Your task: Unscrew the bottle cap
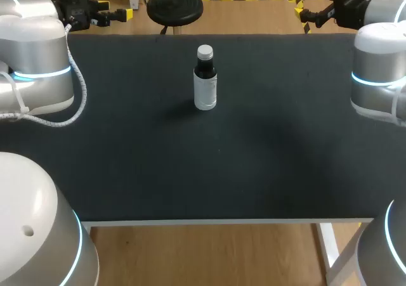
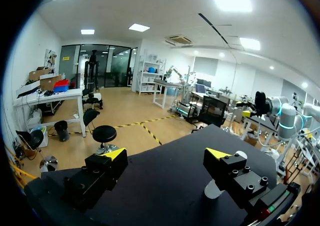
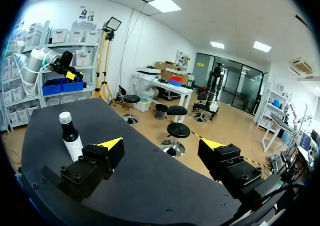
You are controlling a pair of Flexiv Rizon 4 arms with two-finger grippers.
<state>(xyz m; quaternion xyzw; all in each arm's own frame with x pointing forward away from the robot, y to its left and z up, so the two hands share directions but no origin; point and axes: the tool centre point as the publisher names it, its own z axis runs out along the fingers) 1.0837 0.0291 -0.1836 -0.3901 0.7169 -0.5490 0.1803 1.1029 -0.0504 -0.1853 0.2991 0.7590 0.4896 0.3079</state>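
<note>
Counting one dark bottle (image 1: pixel 205 86) with one white cap (image 1: pixel 204 51) and a white label, its print too small for reading — standing upright on the black table (image 1: pixel 254 159) near the middle of the far edge. Hanging wide open and gripping nothing off the far corners, well apart from it — left gripper (image 2: pixel 165 155) and right gripper (image 3: pixel 161 145).

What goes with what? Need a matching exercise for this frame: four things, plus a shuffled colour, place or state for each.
Things:
1. cap
2. bottle
3. left gripper
4. table

Descriptions:
A. open, holding nothing
B. black, with the bottle standing on it
C. white, on the bottle's neck
D. upright, mid-table toward the far edge

Pairs: 1-C, 2-D, 3-A, 4-B
</note>
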